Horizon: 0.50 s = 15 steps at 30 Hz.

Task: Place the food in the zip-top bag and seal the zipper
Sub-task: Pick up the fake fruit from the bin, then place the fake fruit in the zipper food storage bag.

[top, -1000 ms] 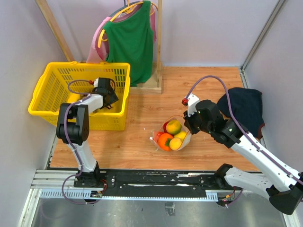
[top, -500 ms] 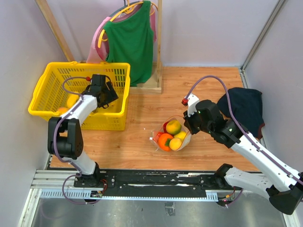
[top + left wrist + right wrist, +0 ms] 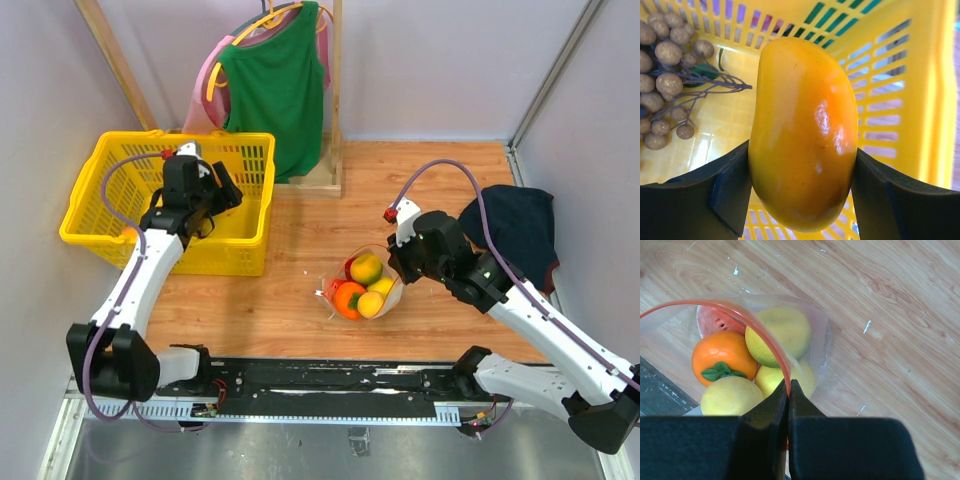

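Observation:
My left gripper (image 3: pixel 210 205) is shut on a glossy yellow-orange mango (image 3: pixel 802 132) and holds it above the yellow basket (image 3: pixel 100 195). My right gripper (image 3: pixel 397 268) is shut on the red-orange zipper (image 3: pixel 767 340) of the clear zip-top bag (image 3: pixel 332 296), which stands open on the wooden floor. Inside the bag lie an orange (image 3: pixel 724 356), a red piece (image 3: pixel 712 320) and several yellow fruits (image 3: pixel 781 332). In the top view the bag's food (image 3: pixel 360 285) shows just left of my right gripper.
A bunch of brown toy longans (image 3: pixel 667 85) lies in the basket. A dark navy cloth heap (image 3: pixel 515 225) sits at the right. A wooden rack with a green shirt (image 3: pixel 275 85) stands at the back. Grey walls close both sides.
My left arm has risen out of the basket with the mango and stretched upward. My right gripper and the bag have not moved.

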Tool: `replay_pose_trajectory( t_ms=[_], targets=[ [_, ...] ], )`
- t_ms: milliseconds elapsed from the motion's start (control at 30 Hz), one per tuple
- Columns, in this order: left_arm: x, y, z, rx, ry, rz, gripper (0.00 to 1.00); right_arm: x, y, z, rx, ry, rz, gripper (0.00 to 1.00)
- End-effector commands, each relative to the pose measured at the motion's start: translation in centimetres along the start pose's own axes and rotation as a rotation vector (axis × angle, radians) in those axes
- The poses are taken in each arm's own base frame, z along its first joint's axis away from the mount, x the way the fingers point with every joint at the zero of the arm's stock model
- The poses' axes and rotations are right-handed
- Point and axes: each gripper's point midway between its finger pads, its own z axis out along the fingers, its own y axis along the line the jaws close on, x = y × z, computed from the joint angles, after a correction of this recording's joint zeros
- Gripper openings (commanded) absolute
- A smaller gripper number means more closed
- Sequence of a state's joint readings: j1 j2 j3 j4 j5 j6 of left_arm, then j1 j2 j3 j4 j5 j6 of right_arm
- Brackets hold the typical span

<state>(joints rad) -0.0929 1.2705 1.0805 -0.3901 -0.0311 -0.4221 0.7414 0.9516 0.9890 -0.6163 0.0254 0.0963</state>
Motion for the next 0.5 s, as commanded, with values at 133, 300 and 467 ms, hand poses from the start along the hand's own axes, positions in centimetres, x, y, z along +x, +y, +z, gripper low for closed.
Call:
replay_pose_trajectory(
  t_ms=[133, 300, 467],
  targets=[
    [-2.7, -3.8, -5.0, 0.192, -0.121, 0.142, 0.38, -1.9, 0.8, -0.5, -0.033, -0.069, 0.003, 0.01],
    [-3.1, -7.9, -8.5, 0.322, -0.188, 0.242, 0.35, -2.3, 0.9, -0.5, -0.04, -0.075, 0.008, 0.01],
    [-2.2, -12.1, -11.8, 0.48, -0.232, 0.317, 0.35, -2.5, 1.0, -0.4, -0.041, -0.073, 0.013, 0.01]
  ],
)
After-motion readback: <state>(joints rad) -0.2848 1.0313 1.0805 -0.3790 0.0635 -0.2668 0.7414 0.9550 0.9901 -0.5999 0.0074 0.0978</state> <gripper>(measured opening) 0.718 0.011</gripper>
